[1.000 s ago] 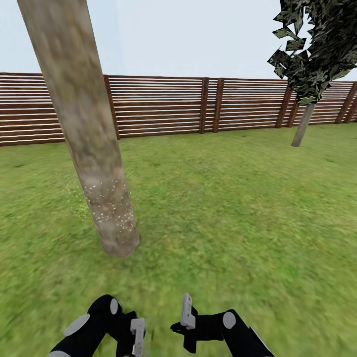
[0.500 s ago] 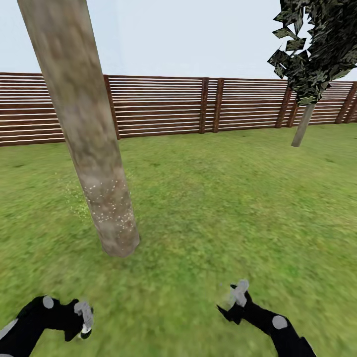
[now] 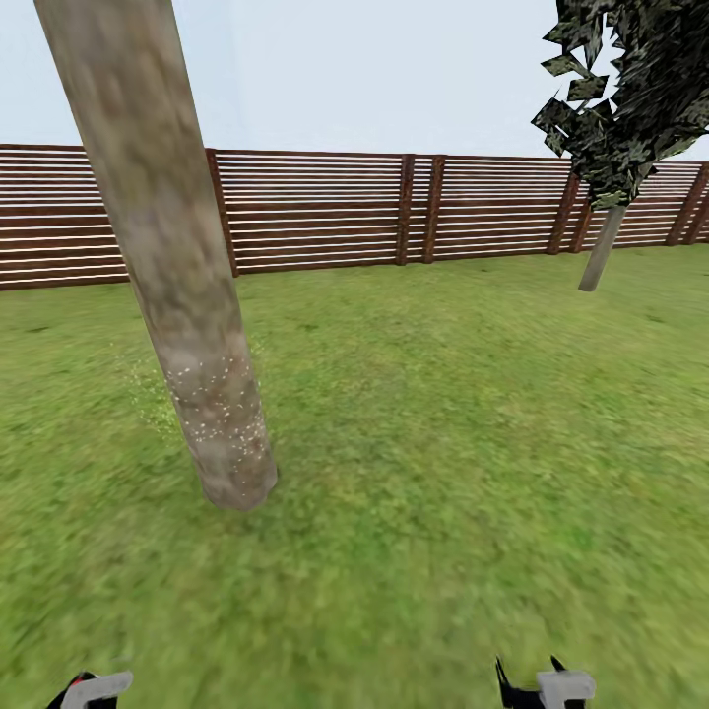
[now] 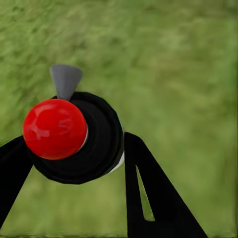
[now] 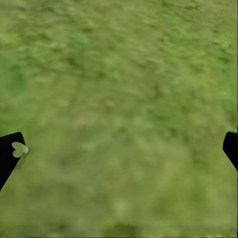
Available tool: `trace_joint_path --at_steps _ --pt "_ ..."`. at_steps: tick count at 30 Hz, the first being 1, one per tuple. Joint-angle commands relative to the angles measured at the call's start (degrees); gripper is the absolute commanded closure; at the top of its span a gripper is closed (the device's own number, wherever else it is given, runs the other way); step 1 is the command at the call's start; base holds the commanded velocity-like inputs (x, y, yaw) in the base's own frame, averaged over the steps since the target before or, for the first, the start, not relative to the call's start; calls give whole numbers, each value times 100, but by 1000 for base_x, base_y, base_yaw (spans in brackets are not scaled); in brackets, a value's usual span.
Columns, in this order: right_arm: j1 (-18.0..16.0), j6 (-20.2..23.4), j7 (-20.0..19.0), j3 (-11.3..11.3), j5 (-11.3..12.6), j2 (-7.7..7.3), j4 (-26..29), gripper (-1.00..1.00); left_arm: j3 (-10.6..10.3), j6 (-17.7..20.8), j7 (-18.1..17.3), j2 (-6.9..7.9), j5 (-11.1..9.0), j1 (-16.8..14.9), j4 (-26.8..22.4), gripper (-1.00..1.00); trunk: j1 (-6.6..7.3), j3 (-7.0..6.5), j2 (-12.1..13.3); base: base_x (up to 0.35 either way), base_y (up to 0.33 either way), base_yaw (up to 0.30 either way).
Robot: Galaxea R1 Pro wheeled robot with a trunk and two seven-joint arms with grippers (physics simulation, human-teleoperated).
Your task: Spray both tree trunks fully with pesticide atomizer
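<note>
A thick grey-beige tree trunk [image 3: 187, 286] rises from the green lawn [image 3: 443, 414], with white pesticide specks [image 3: 217, 409] dusting its lower part. Behind the trunk runs a brown slatted fence [image 3: 325, 209]; a darker tree [image 3: 630, 98] stands far to its side. The left gripper [image 4: 74, 163] clamps the pesticide atomizer [image 4: 74, 136], black with a red cap. The right gripper [image 5: 119, 148] is spread wide over grass, holding nothing.

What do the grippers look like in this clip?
Left gripper: black, flat, tapered fingers, one with a slot-shaped cutout. Right gripper: black fingers too, one with a small pale mark near its tip. In the head view both grippers carry light grey blocky parts on black bodies.
</note>
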State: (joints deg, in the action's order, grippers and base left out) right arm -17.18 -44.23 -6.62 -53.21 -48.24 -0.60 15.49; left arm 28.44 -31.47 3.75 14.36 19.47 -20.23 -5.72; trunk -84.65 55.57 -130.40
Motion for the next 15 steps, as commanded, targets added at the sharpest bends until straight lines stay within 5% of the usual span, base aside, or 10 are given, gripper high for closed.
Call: trace_joint_path --at_steps 1,5,15 --pt "2 1 2 0 11 -2 -303 -100 4 -4 -3 -2 -4 0 35 100 0 0 0 0 0 0" --pt "4 2 -6 19 8 32 -1256 -100 3 -9 3 -3 -5 1 75 100 0 0 0 0 0 0" --pt "4 6 -2 12 8 17 -1312 -100 12 -14 20 -11 -14 1 71 100 0 0 0 0 0 0"
